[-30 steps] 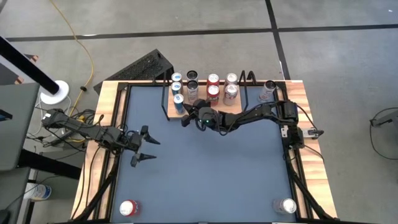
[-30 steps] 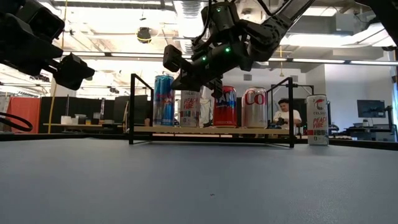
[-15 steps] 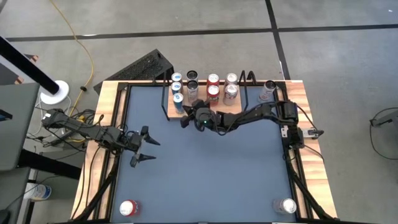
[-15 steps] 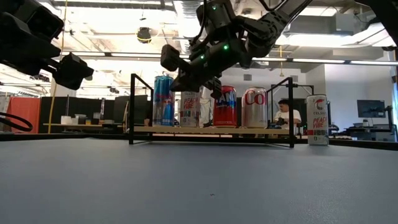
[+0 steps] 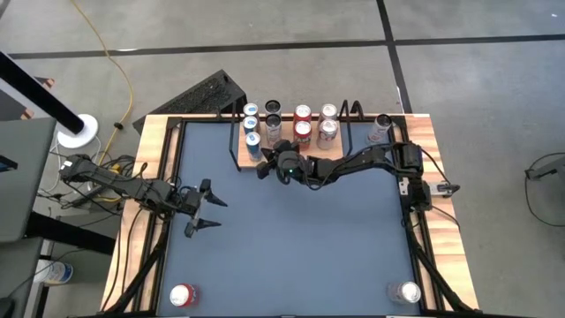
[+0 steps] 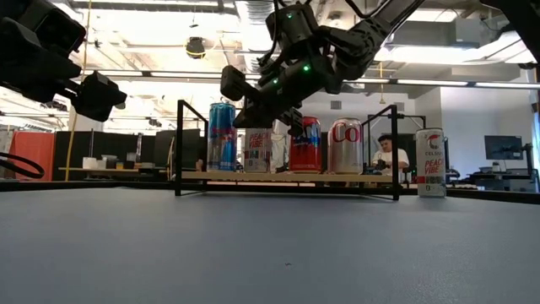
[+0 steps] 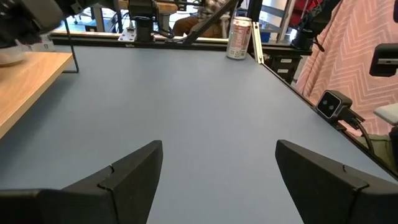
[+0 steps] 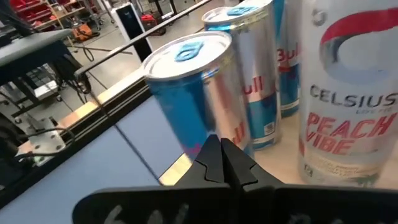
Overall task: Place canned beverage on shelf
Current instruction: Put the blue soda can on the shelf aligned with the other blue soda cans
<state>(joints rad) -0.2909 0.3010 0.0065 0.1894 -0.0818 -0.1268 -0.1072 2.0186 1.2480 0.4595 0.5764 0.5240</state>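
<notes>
High view: my right gripper, shut and empty, hovers at the shelf front beside placed cans. Next step likely calls for fetching another can; my left gripper waits half open, empty.

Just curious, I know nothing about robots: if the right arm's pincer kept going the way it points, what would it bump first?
Probably the nearest blue-and-silver can on the shelf; the shut right pincer points at it.

Light-wood shelf with black wire sides, top centre of the high view, carries upright cans.
</notes>
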